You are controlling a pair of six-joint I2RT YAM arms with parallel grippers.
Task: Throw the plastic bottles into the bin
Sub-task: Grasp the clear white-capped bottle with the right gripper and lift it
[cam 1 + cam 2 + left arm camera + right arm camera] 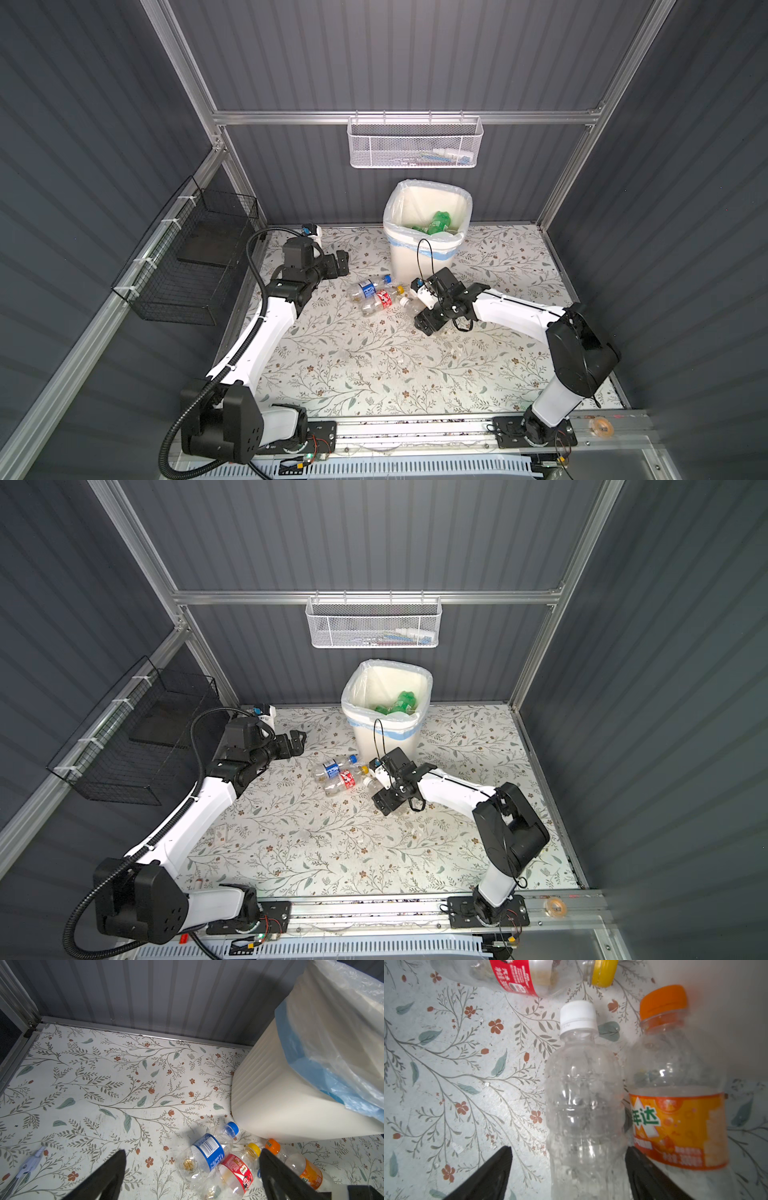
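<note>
– While your right hand straddles the clear, white-capped plastic bottle lying on the floral-patterned worktop, its jaws stand parted. One finger is close against the bottle's side and the other is well clear, so nothing is gripped.

– And my left?

– Your left hand hangs spread wide above the worktop, empty, near the clear bottle with blue label and blue cap.

– How will the white-capped one handle?

– It looks empty, so judge it very light, thin-walled and slick. Squeeze hard and it should buckle. Take it across the ribbed belly, not the neck. The orange-capped bottle with orange label lies just beside it, and your finger may nudge that one.

– Any writing?

– The orange label shows "年达" in green, with blurred small print below. The red-labelled, yellow-capped bottle carries Chinese text too cropped to read. The blue label shows a barcode.

– The bin?

– The cream-white, bag-lined plastic bin stands just behind the cluster, with green bottles inside.
</note>
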